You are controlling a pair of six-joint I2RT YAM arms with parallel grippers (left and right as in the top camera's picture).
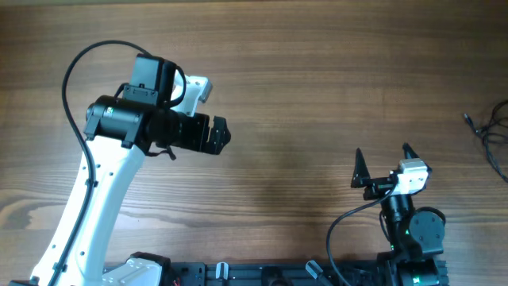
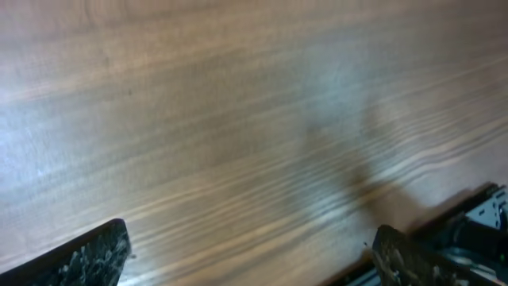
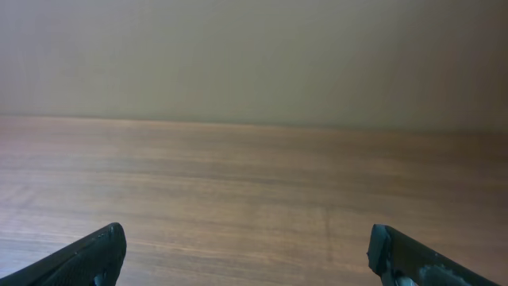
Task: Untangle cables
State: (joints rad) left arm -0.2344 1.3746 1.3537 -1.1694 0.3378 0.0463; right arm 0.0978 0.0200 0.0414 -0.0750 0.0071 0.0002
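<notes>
The cables [image 1: 482, 133] lie at the far right edge of the table [image 1: 317, 63], seen only from overhead: a few very thin black cords in loose, crossing curves, with one small plug end [image 1: 468, 119] pointing left toward the bare wood. The frame's right edge cuts them off, so how far they run and how they are tangled cannot be told, and at this size the single strands are hard to separate. Neither wrist view shows them. The left gripper [image 1: 220, 133] hangs over the left half of the table, well apart from the cords; from overhead its fingers are foreshortened against the dark wrist, but its wrist view shows the two fingers [image 2: 87, 258] spread wide with only wood grain between them, the picture blurred. The right gripper [image 1: 382, 151] sits near the front edge, nearer the cords yet clear of them, its jaws wide apart and holding nothing.
</notes>
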